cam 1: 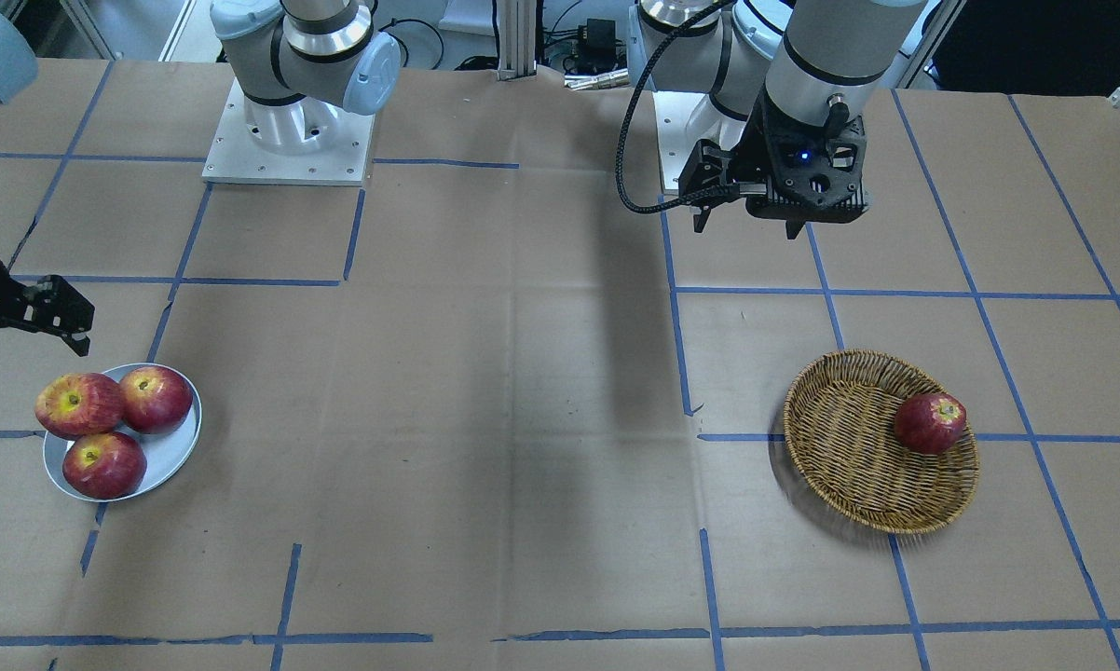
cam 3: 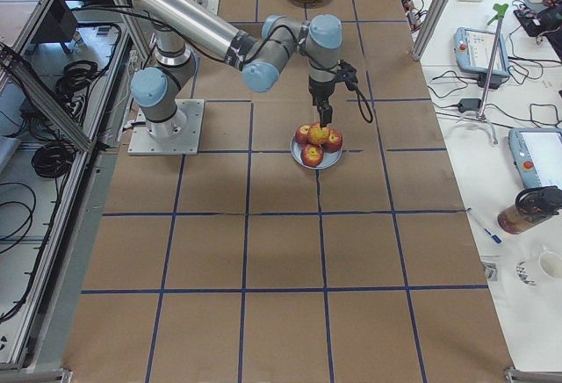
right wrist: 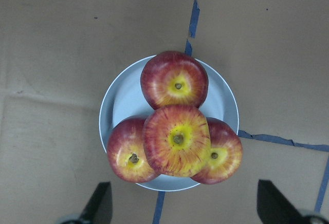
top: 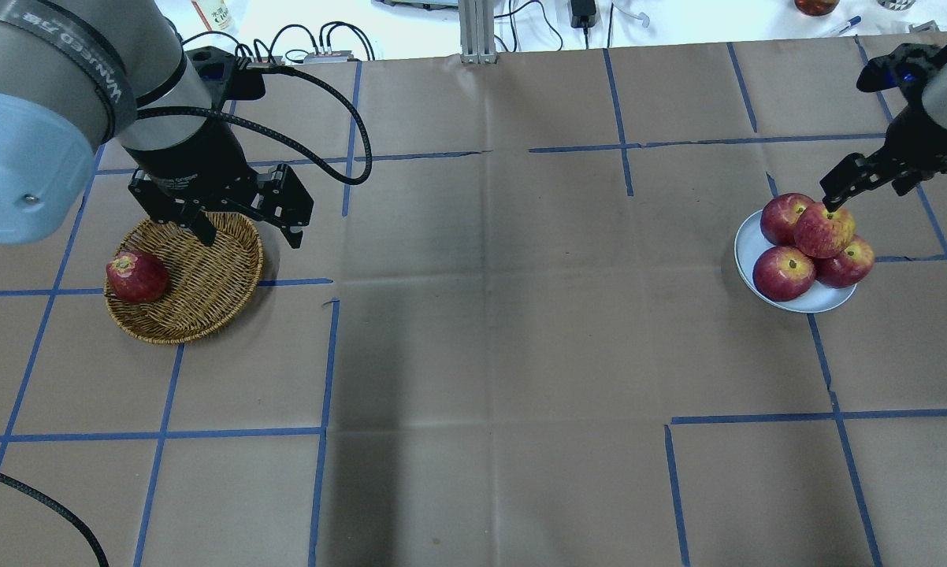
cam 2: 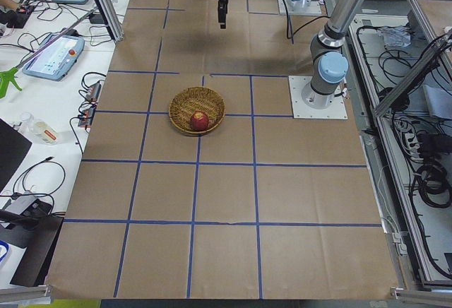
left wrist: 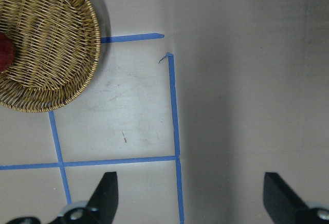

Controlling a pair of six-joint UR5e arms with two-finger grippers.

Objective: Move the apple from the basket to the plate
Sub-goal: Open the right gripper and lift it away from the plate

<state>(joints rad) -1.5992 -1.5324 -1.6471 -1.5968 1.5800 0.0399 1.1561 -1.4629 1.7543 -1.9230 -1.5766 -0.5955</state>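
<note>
Right claw: The right gripper [right wrist: 186, 204] points straight down over the plate. Its two fingers [right wrist: 100, 203] are spread wide, and nothing is held between them.
Apple: The apple [right wrist: 177, 139] is red with a broad yellow-orange streaked top. It sits directly under the open right claw, stem hollow up, stacked on three other apples. It is on the plate, not in the basket.
Apples beneath: Three deep red apples with small yellow centres [right wrist: 175, 80] lie on the plate touching one another, and the top apple rests in the middle of them. In the front-facing view one of them is hidden behind the pile.
Plate: The plate [right wrist: 123, 100] is small, round and pale grey-blue. It lies flat on the table on the robot's right side, with blue tape running under its edge.
Left claw: The left gripper [top: 249, 232] also points down, with its fingers [left wrist: 105, 193] wide apart and empty. It hovers above the table beside the basket, on the side nearer the middle of the table.
Basket: The wicker basket [top: 206, 283] is round, shallow and golden brown. It sits on the robot's left side, well apart from the plate.
Apple in basket: A single dark red apple [top: 136, 277] rests against the basket's outer wall.
Table: The table [top: 481, 315] is covered with brown paper marked with a grid of blue tape.
</note>
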